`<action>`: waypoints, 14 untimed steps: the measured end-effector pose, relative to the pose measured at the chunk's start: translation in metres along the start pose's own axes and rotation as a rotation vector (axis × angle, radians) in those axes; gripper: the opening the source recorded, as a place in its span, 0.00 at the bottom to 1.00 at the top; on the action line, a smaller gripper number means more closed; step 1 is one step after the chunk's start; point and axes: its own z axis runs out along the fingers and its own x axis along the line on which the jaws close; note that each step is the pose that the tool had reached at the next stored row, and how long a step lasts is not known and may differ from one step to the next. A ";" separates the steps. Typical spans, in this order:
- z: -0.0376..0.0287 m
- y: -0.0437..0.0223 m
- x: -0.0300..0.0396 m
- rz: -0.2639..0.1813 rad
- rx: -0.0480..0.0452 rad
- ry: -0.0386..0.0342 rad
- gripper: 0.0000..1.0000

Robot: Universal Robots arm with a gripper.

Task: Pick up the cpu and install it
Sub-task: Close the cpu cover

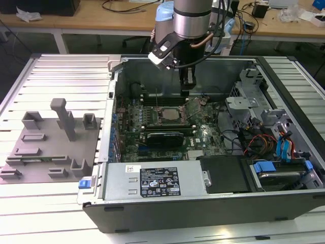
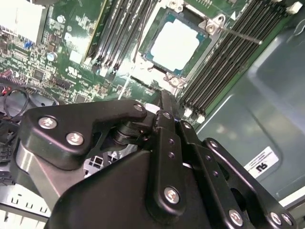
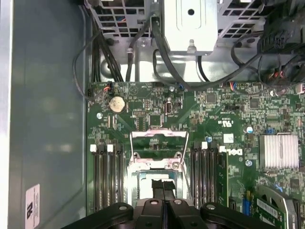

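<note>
1. The cpu (image 2: 174, 45) is lying flat in its socket (image 2: 213, 23) on the motherboard (image 3: 214, 109), so seating is looking done; the retention frame (image 3: 157, 135) is standing open
2. The gripper (image 1: 186, 90) is hovering near the socket, jaws seemingly pressing together on nothing
3. By judgement, the next move is calling for care around that open frame
4. The computer case (image 1: 152, 213) is holding the motherboard, an expansion card (image 1: 163, 137) and cables (image 1: 254, 142)
</note>
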 end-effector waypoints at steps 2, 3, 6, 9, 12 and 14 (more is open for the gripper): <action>0.0006 0.0096 0.0001 0.000 0.0000 -0.0001 0.11; 0.0009 0.0144 0.0002 0.000 0.0000 -0.0001 0.11; 0.0013 0.0203 0.0003 0.000 0.0000 0.0000 0.11; 0.0015 0.0235 0.0003 0.000 -0.0001 0.0000 0.11; 0.0017 0.0270 0.0003 0.000 0.0000 -0.0001 0.11; 0.0020 0.0302 0.0004 0.000 -0.0001 0.0001 0.11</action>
